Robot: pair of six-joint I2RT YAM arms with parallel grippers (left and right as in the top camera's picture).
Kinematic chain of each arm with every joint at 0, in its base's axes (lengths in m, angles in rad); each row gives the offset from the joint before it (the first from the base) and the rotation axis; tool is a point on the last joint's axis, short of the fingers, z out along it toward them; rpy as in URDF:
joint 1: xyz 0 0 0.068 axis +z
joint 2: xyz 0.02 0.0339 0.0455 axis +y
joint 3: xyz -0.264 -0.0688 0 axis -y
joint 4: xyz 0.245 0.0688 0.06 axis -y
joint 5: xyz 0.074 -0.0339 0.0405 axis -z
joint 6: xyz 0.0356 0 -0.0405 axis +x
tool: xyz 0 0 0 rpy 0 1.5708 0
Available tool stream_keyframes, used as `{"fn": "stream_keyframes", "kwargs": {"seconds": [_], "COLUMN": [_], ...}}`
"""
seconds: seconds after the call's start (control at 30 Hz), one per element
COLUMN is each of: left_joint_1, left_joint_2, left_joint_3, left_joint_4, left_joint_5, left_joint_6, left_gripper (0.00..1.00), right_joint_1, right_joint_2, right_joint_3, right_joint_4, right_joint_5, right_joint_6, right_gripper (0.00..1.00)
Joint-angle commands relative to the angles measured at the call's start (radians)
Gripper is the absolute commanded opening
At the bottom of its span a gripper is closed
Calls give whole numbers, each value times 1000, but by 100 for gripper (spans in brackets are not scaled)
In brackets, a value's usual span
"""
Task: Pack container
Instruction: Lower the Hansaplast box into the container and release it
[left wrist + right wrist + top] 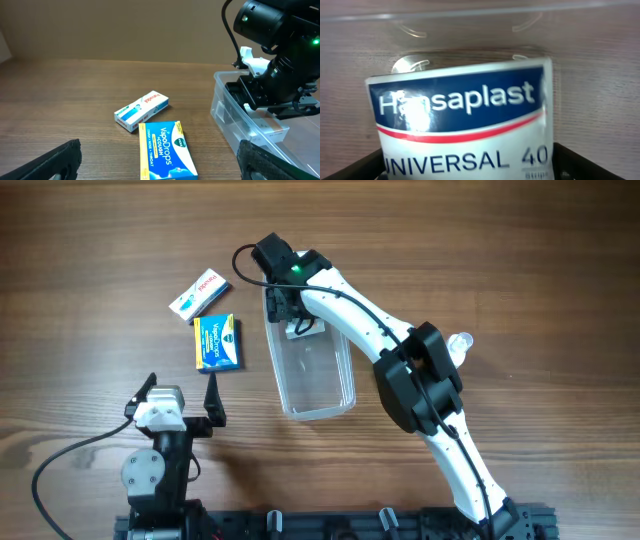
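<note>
The clear container (318, 412) lies lengthwise in the middle of the table, and its near wall shows in the left wrist view (235, 125). My right gripper (290, 310) reaches down into its far end. In the right wrist view a white and blue Hansaplast box (465, 125) is held in the container between my right gripper's (470, 170) fingers (580, 162). Only a sliver of the box (302, 331) shows from overhead. My left gripper (178, 392) hovers open near the table's front left, with nothing between its fingers (55, 160).
A blue VapoDrops box (217, 343) (165, 150) lies flat left of the container, just ahead of my left gripper. A small white and blue box (200, 292) (141, 111) sits behind it. A small clear object (460, 342) rests right of the right arm.
</note>
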Motion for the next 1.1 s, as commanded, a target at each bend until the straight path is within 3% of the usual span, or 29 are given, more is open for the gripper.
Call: {"fn": "stream_keyframes", "kwargs": {"seconds": [0.0,0.53,0.9,1.07], "left_joint_1": [6,6,6,6], "left_joint_2": [-7,-7,-7,-7], "left_joint_3": [-6,-6,-6,-6], "left_joint_4": [3,3,3,3], "left_joint_5": [5,5,5,5], "left_joint_6": [19,19,19,19], "left_gripper": [100,100,100,100], "right_joint_1": [-5,-5,-5,-5], "right_joint_2": [10,-43,-52,-52], "right_joint_3": [11,12,12,12], "right_joint_4": [-5,0,-3,-4], "right_joint_5": [22,22,22,23], "right_joint_6": [-6,-34,-51,-59], "right_gripper": [94,96,73,73]}}
